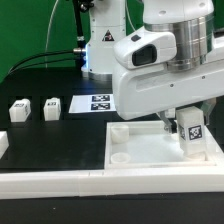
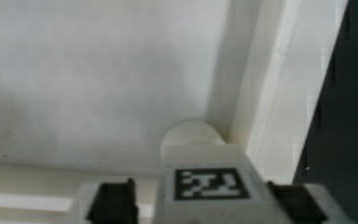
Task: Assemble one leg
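The gripper [image 1: 186,124] has its 2 fingers [image 2: 108,202] closing on the sides of a leg [image 1: 190,133], which is upright over the tray [image 1: 140,150] at the exterior view's right. I cannot tell whether the leg's foot touches the tray. Its face shows a black-and-white square marker [image 2: 208,182], a blocky code. A round socket [image 2: 194,135] lies well away from the leg, against the tray's rim. 2 other legs [image 1: 18,110] [image 1: 52,107], each tagged alike, stand on the table [image 1: 40,140] at the exterior view's left. The marker board [image 1: 100,102] lies beyond the tray.
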### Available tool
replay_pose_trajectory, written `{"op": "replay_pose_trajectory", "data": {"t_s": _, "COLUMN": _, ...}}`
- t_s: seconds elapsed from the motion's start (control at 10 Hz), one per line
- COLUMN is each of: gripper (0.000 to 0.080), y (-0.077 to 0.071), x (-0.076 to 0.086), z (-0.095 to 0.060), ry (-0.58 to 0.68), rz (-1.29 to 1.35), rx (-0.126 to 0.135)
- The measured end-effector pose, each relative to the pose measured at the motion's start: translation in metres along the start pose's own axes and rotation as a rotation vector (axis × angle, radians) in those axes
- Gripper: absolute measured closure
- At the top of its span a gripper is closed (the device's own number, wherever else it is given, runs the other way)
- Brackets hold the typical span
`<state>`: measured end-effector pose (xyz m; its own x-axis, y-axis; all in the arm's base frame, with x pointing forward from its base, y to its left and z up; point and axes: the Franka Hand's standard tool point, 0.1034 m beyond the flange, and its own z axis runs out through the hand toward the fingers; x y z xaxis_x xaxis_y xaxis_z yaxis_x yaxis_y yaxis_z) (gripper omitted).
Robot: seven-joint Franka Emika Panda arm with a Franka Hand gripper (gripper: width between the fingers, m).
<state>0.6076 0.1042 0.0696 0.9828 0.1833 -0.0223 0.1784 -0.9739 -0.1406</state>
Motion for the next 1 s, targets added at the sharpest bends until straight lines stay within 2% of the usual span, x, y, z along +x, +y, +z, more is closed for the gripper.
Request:
{"op": "replay_pose_trajectory", "data": {"t_s": 0.5, "gripper": 0.0509, "y": -0.0001, "x": 0.0000, "z": 0.0000, "ry": 0.000, "rz": 0.054, "rx": 0.000}}
{"op": "replay_pose_trajectory", "data": {"t_s": 1.0, "gripper": 0.0508, "y": -0.0028, "x": 0.0006, "z": 0.0003, "ry": 0.000, "rz": 0.649, "rx": 0.014}}
